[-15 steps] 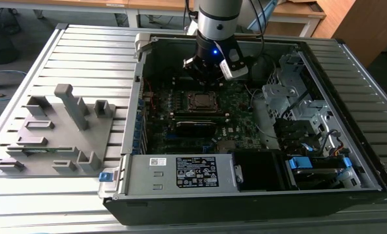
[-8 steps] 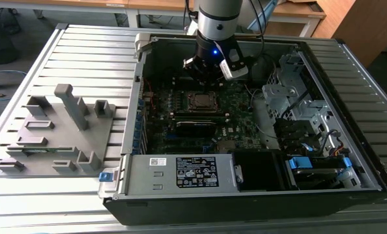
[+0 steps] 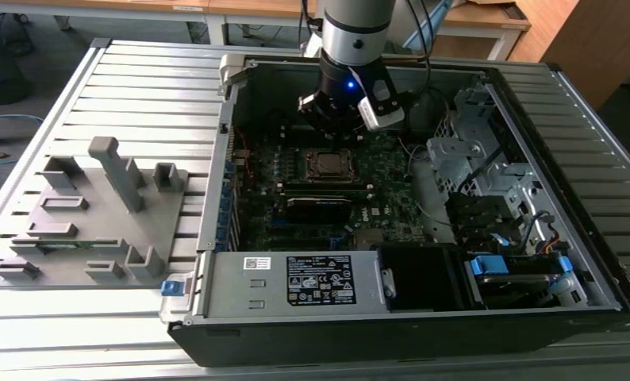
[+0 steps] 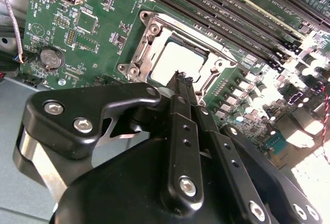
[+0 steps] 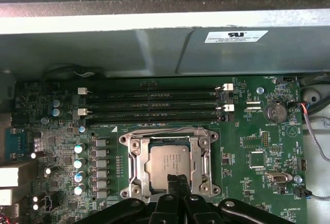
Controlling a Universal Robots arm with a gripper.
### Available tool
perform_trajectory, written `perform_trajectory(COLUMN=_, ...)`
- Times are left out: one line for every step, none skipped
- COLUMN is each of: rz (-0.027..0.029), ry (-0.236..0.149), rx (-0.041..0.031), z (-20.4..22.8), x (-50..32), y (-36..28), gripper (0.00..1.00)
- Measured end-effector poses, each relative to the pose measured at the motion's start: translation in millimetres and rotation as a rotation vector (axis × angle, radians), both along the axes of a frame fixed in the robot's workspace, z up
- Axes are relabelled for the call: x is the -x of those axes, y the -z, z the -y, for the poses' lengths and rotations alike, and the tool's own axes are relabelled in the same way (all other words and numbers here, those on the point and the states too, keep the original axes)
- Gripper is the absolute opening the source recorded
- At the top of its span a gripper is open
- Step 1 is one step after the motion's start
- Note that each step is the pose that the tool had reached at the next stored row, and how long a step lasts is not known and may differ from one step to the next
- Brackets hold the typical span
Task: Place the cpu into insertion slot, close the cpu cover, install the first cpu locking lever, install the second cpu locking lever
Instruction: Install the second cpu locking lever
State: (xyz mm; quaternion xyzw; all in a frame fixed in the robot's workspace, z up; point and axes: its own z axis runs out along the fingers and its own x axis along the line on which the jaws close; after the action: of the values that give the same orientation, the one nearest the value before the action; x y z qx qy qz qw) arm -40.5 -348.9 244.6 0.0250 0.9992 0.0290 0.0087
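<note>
The cpu point(image 5: 169, 163) point(image 4: 175, 61) point(image 3: 329, 164) lies flat in the insertion slot point(image 5: 124, 140) on the green board. The cpu cover point(image 5: 136, 163) point(image 4: 150, 41), a silver frame, lies down around the chip, whose top shows through its window. A thin wire lever point(image 5: 170, 130) runs along one edge of the frame; I cannot tell if it is latched. My gripper point(image 5: 180, 180) point(image 4: 178, 75) point(image 3: 334, 133) hangs just above the socket's edge, its black fingers pressed together with nothing between them.
Long black memory slots point(image 5: 154, 105) run beside the socket, with the case's metal wall point(image 5: 154, 43) beyond them. A coin battery point(image 5: 275, 112) and cables sit nearby. A white-labelled silver box point(image 3: 305, 282) fills the case's near end. A grey fixture point(image 3: 93, 214) stands at the exterior view's left.
</note>
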Motion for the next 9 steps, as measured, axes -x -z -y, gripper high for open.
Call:
perform_trajectory(rz=0.0000, ry=0.000, rx=0.0000, z=0.0, x=0.0, y=-0.1, gripper=0.11)
perform_trajectory(rz=0.0000, ry=0.000, rx=0.0000, z=0.0, x=0.0, y=-0.1, gripper=0.11)
perform_trajectory(rz=0.0000, ry=0.000, rx=0.0000, z=0.0, x=0.0, y=-0.2, gripper=0.11)
perform_trajectory(rz=0.0000, ry=0.000, rx=0.0000, z=0.0, x=0.0, y=-0.2, gripper=0.11)
perform_trajectory(rz=0.0000, ry=0.000, rx=0.0000, z=0.0, x=0.0, y=-0.2, gripper=0.11)
perform_trajectory(rz=0.0000, ry=0.000, rx=0.0000, z=0.0, x=0.0, y=-0.3, gripper=0.11)
perform_trajectory(rz=-0.0001, ry=0.000, rx=0.0001, z=0.0, x=0.0, y=-0.4, gripper=0.11)
perform_trajectory(rz=-0.0001, ry=0.000, rx=0.0001, z=0.0, x=0.0, y=-0.4, gripper=0.11)
perform_trajectory(rz=-0.0002, ry=0.000, rx=0.0002, z=0.2, x=0.0, y=-0.5, gripper=0.11)
